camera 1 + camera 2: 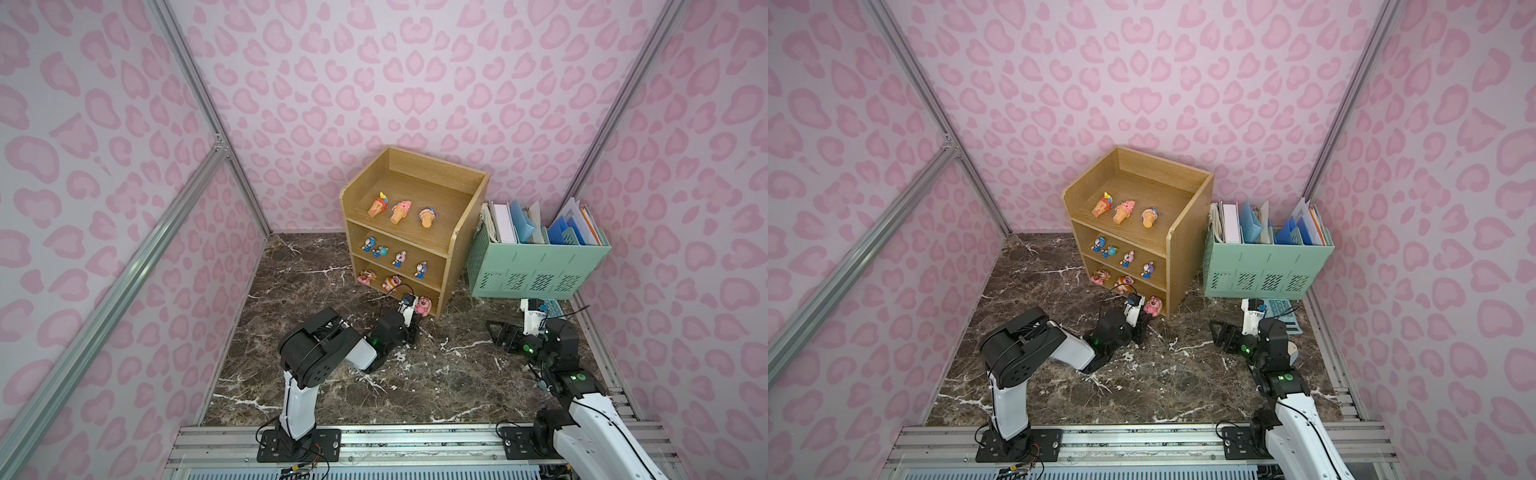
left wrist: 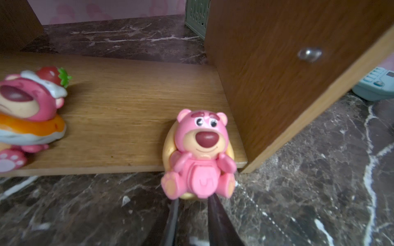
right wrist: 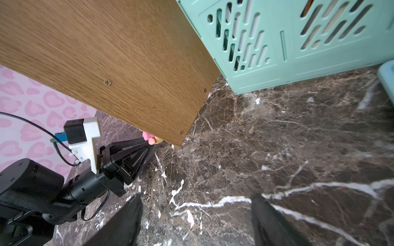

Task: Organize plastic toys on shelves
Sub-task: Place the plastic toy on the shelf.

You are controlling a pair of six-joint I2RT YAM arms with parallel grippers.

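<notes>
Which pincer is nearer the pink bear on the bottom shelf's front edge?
Left. Left pincer is right at the bear, tips by its base. Right pincer is well apart, outside the shelf side panel.

Stretches the left arm forward from the near left, elbow raised, forearm sloping down, left gripper set low and pointing far, jaws drawn close with a slim gap. Holds the right arm folded at the near right, right gripper low, aimed left and far, jaws spread wide.
</notes>
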